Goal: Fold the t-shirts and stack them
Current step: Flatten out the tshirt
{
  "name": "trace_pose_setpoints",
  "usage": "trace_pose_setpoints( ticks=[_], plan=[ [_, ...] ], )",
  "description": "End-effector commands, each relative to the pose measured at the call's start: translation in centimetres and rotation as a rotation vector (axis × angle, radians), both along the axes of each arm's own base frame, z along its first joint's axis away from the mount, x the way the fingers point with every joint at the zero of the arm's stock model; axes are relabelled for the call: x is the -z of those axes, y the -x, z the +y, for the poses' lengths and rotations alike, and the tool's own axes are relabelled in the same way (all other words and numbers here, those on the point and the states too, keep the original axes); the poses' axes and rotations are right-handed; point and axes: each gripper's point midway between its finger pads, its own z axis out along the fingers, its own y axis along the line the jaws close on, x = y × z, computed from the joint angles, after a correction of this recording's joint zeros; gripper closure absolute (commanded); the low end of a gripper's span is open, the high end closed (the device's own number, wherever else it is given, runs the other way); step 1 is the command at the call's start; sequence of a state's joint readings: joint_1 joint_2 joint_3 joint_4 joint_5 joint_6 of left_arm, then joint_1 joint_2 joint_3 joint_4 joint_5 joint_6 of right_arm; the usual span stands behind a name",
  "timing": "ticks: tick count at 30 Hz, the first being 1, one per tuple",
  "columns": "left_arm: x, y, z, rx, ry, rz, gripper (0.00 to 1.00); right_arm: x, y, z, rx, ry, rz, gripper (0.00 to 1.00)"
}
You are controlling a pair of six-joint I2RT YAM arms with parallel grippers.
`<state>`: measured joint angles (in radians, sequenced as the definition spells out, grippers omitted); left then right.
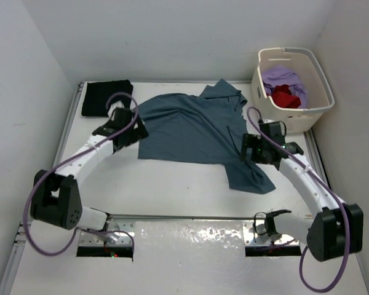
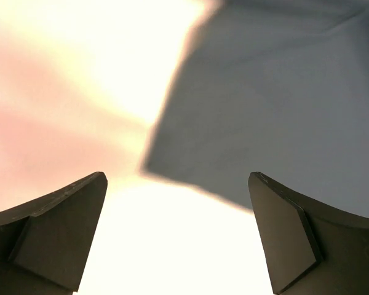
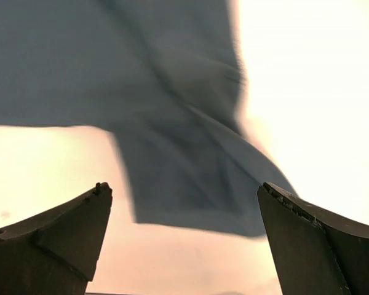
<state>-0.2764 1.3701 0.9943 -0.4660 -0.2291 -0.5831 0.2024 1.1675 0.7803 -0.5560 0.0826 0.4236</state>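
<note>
Hovering wide open and empty, the left gripper (image 1: 130,132) is at the far edge, away from the cream plastic laundry basket (image 1: 320,93), of the spread teal-blue cloth t-shirt (image 1: 190,129). The right gripper (image 1: 251,149), equally open and empty, is at the basket-side flap. Uneven pinches could bunch the cloth and skew the fold.

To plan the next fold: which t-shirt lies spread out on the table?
The teal-blue t-shirt, opened out centrally. The black t-shirt lies folded at the far-left corner; the purple t-shirt and red t-shirt sit in the basket.
</note>
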Motion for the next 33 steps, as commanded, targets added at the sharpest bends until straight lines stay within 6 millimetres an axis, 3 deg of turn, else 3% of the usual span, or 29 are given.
trace_pose_setpoints(
  ticks=[1,4,5,10,13,14,17,26,29,33],
  plan=[
    [4.6,1.3,0.2,-0.039,0.044,0.099,0.0,0.5,2.6,-3.7,0.169,0.076,0.048,0.01],
    [6.3,1.0,0.6,-0.058,0.057,0.123,0.03,1.2,4.4,-4.6,0.212,0.077,0.09,0.01],
    [7.0,0.9,0.9,-0.064,0.063,0.139,0.08,1.6,5.1,-4.7,0.217,0.08,0.114,0.01],
    [8.7,0.7,-0.6,-0.011,0.119,0.17,0.15,2.2,6.6,-5.7,0.259,0.115,0.146,0.01],
    [10.5,1.5,-0.8,0.009,0.117,0.235,0.28,2.4,7.0,-6.2,0.275,0.134,0.143,0.01],
    [11.3,1.9,-0.8,0.012,0.111,0.257,0.37,2.4,7.1,-6.4,0.282,0.144,0.145,0.01],
    [11.9,2.4,-0.9,0.019,0.116,0.283,0.47,2.5,7.7,-7.2,0.31,0.183,0.156,0.01],
    [11.9,2.3,0.5,-0.032,0.052,0.274,0.5,3.5,8.7,-7.5,0.341,0.188,0.183,0.01],
    [12.2,2.0,0.3,-0.027,0.06,0.28,0.59,3.6,9.0,-7.7,0.352,0.191,0.193,0.01],
    [12.3,2.0,0.0,-0.012,0.075,0.272,1.0,4.4,9.4,-7.7,0.368,0.178,0.211,0.01]
  ],
)
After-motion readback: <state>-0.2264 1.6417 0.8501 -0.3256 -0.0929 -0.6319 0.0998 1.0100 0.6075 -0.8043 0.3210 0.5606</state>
